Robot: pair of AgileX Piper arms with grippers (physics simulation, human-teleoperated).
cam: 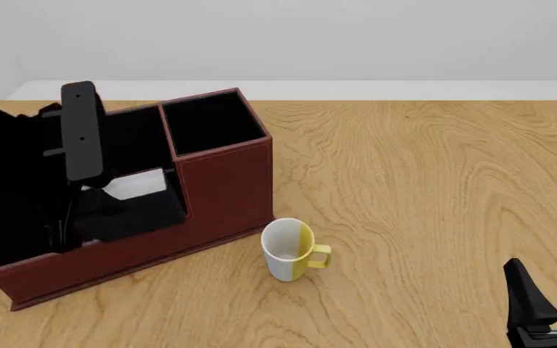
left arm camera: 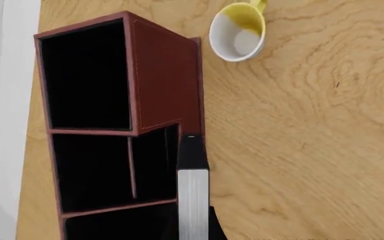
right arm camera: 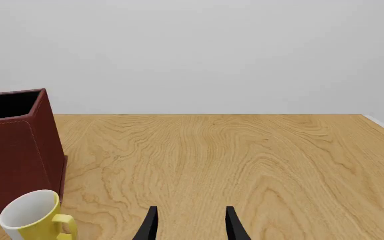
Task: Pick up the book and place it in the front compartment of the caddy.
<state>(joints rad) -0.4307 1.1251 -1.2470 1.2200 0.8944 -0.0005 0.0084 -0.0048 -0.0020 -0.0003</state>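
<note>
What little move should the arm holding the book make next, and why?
Probably lower it straight down. The left gripper holds the book upright over the caddy, and the left wrist view shows its edge above a cell by the front wall. It doesn't look released or seated yet.

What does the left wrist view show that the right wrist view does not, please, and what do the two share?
Only the left wrist view shows the book, edge-on, hanging over the caddy by its outer wall, and looks down into four black-lined cells. Only the right wrist view shows the right gripper, open and empty above the table, plus the pale back wall. Both show the mug, one tall corner of the caddy, and the wood-grain table.
</note>
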